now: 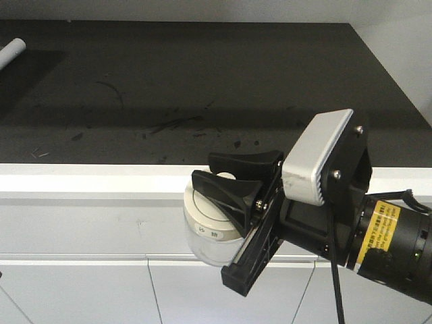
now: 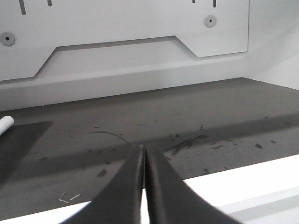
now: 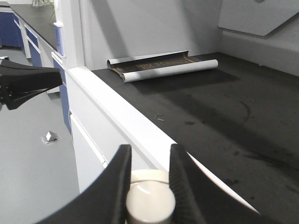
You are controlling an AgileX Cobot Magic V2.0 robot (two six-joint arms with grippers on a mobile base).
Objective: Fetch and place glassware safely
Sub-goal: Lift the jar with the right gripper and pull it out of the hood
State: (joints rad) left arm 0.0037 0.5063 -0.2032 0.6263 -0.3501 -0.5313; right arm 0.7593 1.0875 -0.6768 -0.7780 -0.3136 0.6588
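Pinching the cream-white knob point(image 3: 150, 204) on the lid point(image 1: 201, 214) of the small clear glass jar point(image 1: 208, 244) with the right gripper point(image 3: 150, 154), one black finger point(image 3: 120, 179) set against each side of it. Holding that jar in the air, off the desk point(image 1: 202, 88), just in front of the white front edge point(image 1: 101, 181) and a little below the dark top, with the white drawer fronts point(image 1: 81, 290) behind the glass body. Reaching in from the lower right of the front view, with a silver-grey camera housing point(image 1: 317, 158) on the wrist and a yellow label point(image 1: 378, 233) further back along the arm. From the left wrist view, showing the left gripper point(image 2: 143, 150) pressed together, black fingertips touching, pointed across the white edge toward the dark top and the white back panel point(image 2: 117, 32). Scuffed and streaked over much of that dark top, with small specks scattered about. Far off at the desk's left end, well apart from the jar, lying on its side: a white cylindrical tube point(image 1: 11, 52), at the border of a darker sheet point(image 1: 30, 77). Cannot tell from these views whether tube and sheet are one rolled piece.
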